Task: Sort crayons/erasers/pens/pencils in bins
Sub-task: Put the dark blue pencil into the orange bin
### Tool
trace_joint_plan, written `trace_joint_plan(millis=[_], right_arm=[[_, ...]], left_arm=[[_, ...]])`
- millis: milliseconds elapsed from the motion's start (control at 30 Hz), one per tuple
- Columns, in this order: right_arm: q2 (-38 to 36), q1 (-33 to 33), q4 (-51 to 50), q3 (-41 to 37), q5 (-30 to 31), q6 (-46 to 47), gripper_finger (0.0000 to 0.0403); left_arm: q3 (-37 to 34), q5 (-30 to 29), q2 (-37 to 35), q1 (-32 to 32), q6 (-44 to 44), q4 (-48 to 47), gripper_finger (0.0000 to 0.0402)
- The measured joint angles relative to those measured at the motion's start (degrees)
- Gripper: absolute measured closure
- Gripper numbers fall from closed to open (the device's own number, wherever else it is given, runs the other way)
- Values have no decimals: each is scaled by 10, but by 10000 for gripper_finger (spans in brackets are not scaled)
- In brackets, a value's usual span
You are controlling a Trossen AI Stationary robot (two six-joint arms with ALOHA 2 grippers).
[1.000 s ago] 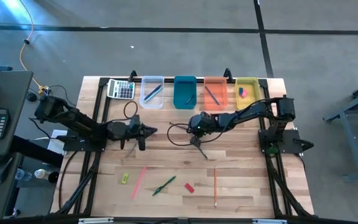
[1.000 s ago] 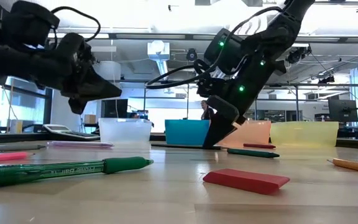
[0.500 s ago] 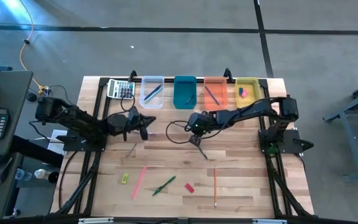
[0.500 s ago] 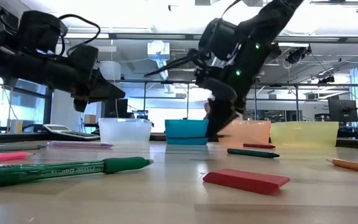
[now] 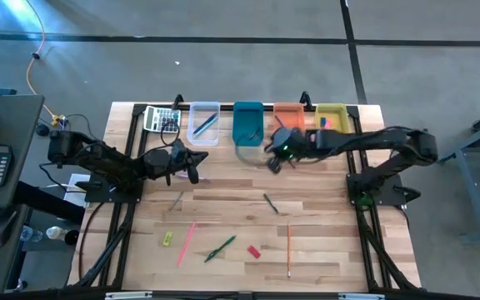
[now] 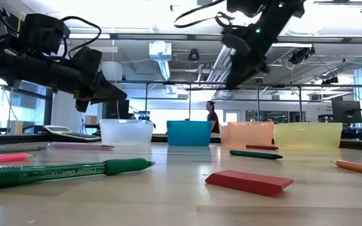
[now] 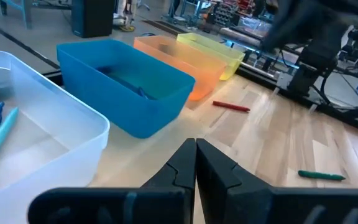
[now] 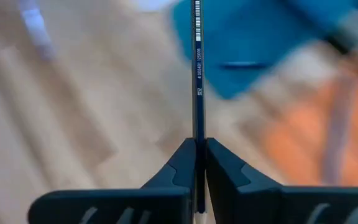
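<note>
The right hand (image 8: 197,144), clenched on a pencil (image 8: 197,68), hovers near the blue bin (image 5: 247,122); the left hand (image 7: 195,149) waits at nine o'clock, clenched empty.

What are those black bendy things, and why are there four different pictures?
They are two robot arms at a wooden table, each ending in a two-finger pincher. One camera looks down from above, one sits low at table height, and one rides on each arm's wrist.

At the table's far edge stand four little bins: the clear bin, the blue bin, the orange bin and the yellow bin. A green pen, a red eraser and other sticks lie on the wood.

The right gripper pinches a dark pencil near the blue bin. The left gripper is shut and empty, near the clear bin.
</note>
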Motion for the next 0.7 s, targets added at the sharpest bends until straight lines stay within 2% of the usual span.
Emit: trace_joint_plan(millis=[200,367,700], right_arm=[[-15,-124,-48,-2,21,3,392],[22,-214,-8,-33,0,-22,392],[90,-269,65,-59,-51,-30,392]], left_arm=[[0,2,0,0,2,0,401],[0,2,0,-2,0,-3,401],[0,3,0,-6,-5,-8,402]])
